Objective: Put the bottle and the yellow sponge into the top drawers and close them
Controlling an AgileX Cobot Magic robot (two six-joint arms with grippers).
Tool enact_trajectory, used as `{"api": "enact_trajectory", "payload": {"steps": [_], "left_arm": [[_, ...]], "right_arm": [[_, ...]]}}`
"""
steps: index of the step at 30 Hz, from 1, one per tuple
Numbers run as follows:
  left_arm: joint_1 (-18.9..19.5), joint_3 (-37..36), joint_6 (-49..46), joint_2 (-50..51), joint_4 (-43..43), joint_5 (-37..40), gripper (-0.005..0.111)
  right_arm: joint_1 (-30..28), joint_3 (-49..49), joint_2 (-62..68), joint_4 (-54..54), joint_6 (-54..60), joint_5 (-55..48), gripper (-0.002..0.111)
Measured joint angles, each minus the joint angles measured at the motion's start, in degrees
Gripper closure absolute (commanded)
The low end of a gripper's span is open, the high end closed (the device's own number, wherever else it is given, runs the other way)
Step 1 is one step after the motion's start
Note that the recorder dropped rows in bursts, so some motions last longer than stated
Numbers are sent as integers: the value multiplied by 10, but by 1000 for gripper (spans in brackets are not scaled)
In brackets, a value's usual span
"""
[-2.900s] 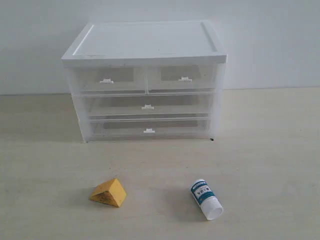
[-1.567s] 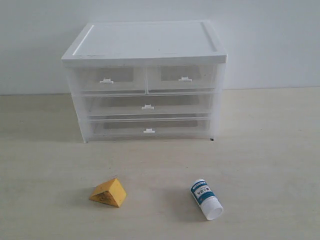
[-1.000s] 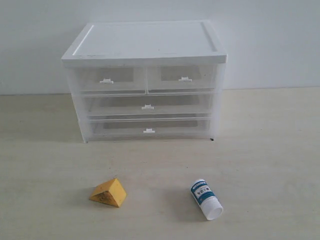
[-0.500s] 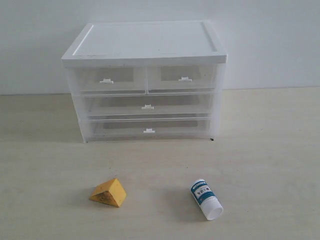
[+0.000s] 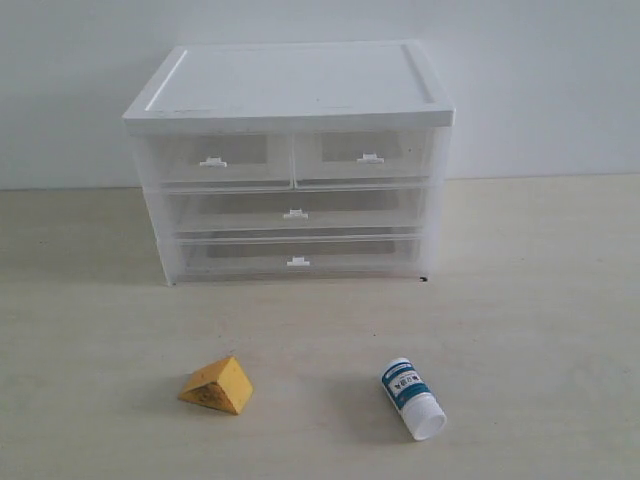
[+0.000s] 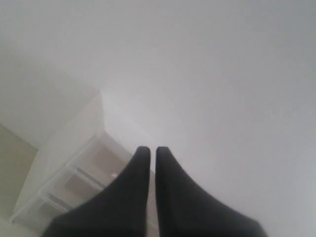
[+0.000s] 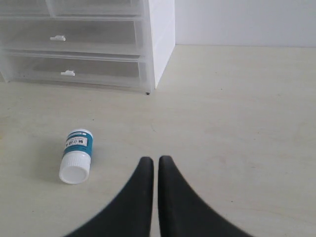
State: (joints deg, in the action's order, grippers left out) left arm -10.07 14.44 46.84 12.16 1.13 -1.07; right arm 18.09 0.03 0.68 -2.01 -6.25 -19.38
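The yellow sponge [image 5: 217,386], a wedge, lies on the table at front left. The white bottle [image 5: 412,398] with its teal label lies on its side at front right, and the right wrist view shows the bottle [image 7: 77,155] too. Both top drawers, left [image 5: 213,160] and right [image 5: 370,157], are pushed in flush. Neither arm appears in the exterior view. My left gripper [image 6: 149,150] is shut and empty, aimed high at the wall with the blurred drawer unit [image 6: 74,173] beyond it. My right gripper [image 7: 154,161] is shut and empty above the table, beside the bottle and apart from it.
The white drawer unit [image 5: 290,90] stands at the back against a pale wall. Under the top pair sit two full-width drawers, middle [image 5: 293,213] and bottom [image 5: 297,261], both shut. The pale wooden table [image 5: 540,300] spreads all around.
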Motion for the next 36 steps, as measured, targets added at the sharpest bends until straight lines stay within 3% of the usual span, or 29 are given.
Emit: {"api": "enact_trajectory", "payload": {"steps": [6, 13, 22, 31, 36], "left_arm": [[-58, 65, -4, 143, 38, 7, 103], [-99, 71, -5, 298, 44, -9, 103], [-100, 71, -6, 418, 71, -23, 103], [-100, 71, -6, 455, 91, -26, 103], [-100, 71, -6, 455, 93, -28, 103]], "right_arm": [[0, 0, 0, 0, 0, 0, 108], [0, 0, 0, 0, 0, 0, 108], [0, 0, 0, 0, 2, 94, 108], [0, 0, 0, 0, 1, 141, 108], [0, 0, 0, 114, -206, 184, 108]]}}
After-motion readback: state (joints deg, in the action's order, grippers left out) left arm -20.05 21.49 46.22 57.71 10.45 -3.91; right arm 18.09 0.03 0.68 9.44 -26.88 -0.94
